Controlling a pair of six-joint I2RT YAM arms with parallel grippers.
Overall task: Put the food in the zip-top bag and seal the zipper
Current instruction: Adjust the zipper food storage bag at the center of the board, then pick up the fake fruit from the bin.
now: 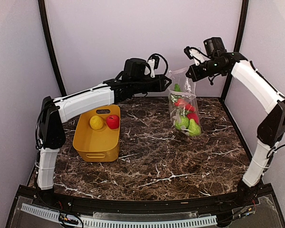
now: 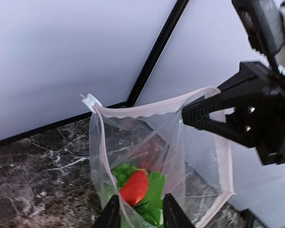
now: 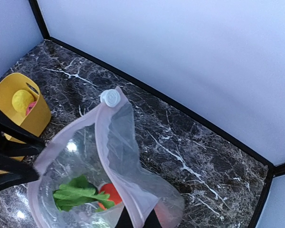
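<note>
Left half of the desk (image 1: 156, 161): the yellow basket (image 1: 97, 140) sits near the left edge. In it are a lemon (image 1: 96, 122) and a red apple (image 1: 113, 121), side by side at its far end, not yet bagged.

Left arm reaches across above the basket toward the far right. Left hand (image 1: 168, 84) is up in the air at the left side of the zip-top bag (image 1: 184, 111). On its wrist view, I read its fingers (image 2: 113, 211) as standing apart, and the bag's side edge runs down between them. I cannot tell whether either finger touches the plastic.

The bag hangs upright over the far-right part of the desk, mouth up and spread open. I cannot tell whether its bottom rests on the desk. Inside it I see leafy greens (image 2: 154, 190), an orange-red piece (image 2: 134, 187) beside them, and more red and green pieces lower down. The zipper (image 2: 147, 108) runs round the open rim, unsealed. A white slider (image 2: 89, 100) sits at its end, away from both hands.

Right hand (image 2: 186, 116) is pinched tight on the zipper strip at the right side of the mouth and holds the bag up.
</note>
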